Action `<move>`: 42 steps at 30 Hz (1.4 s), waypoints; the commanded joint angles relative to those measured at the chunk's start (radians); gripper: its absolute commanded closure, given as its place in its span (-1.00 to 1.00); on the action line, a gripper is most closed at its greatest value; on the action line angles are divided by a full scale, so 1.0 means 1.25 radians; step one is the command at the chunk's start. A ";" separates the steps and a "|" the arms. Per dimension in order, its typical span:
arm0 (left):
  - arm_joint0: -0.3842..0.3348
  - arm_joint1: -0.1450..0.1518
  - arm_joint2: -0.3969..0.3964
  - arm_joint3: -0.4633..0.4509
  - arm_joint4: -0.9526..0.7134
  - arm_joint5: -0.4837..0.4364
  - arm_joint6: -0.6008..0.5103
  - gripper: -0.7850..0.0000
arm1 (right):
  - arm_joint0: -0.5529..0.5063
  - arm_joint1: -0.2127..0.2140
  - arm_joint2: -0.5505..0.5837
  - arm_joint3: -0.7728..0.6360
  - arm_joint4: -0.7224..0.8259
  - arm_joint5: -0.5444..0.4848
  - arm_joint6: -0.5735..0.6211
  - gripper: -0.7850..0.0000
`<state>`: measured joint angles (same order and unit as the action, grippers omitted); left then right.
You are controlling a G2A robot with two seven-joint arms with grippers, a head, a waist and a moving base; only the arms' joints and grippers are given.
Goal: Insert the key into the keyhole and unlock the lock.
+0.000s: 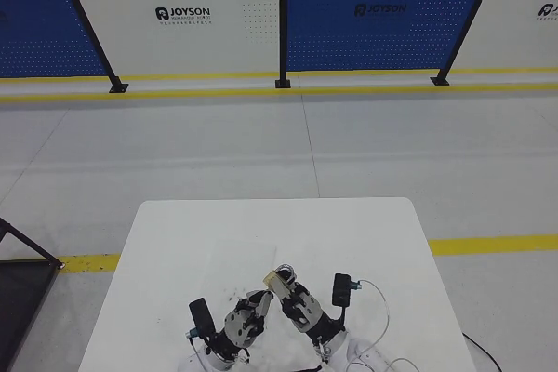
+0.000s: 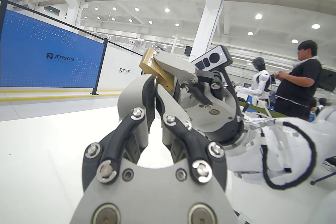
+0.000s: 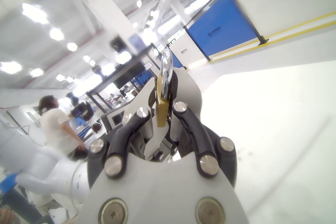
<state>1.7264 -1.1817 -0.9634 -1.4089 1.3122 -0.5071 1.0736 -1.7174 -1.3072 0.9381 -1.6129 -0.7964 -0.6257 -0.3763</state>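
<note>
Right gripper [image 3: 164,93] around brass lock [image 3: 162,110]

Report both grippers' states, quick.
Left gripper: shut on a thin metal piece, apparently the key.
Right gripper: shut on the lock.

Readable print is one brand mark, repeated: a dark logo with wordmark [image 1: 182,14] on the white perforated barrier panel [image 1: 181,46] across the floor from the table. The same mark sits on the blue perforated barrier panel [image 1: 381,42], and both wrist views show it at mid-height on both panel colours.
</note>
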 commanded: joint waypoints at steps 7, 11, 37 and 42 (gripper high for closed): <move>-0.005 -0.002 0.000 0.015 0.036 0.066 0.028 1.00 | 0.001 0.001 0.003 -0.002 -0.002 0.012 -0.002 1.00; -0.010 -0.003 0.002 0.022 0.053 0.101 0.034 1.00 | 0.000 0.002 0.005 -0.004 -0.006 0.018 0.003 1.00; -0.041 -0.016 0.007 0.062 0.211 0.413 0.098 1.00 | 0.001 0.006 0.002 -0.014 -0.003 0.050 0.032 1.00; -0.044 -0.017 0.005 0.072 0.225 0.439 0.115 1.00 | 0.001 0.006 0.001 -0.014 -0.004 0.053 0.028 1.00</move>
<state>1.6706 -1.2024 -0.9571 -1.3209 1.5927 0.0394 1.2135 -1.7158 -1.2999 0.9392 -1.6306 -0.8017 -0.5596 -0.3410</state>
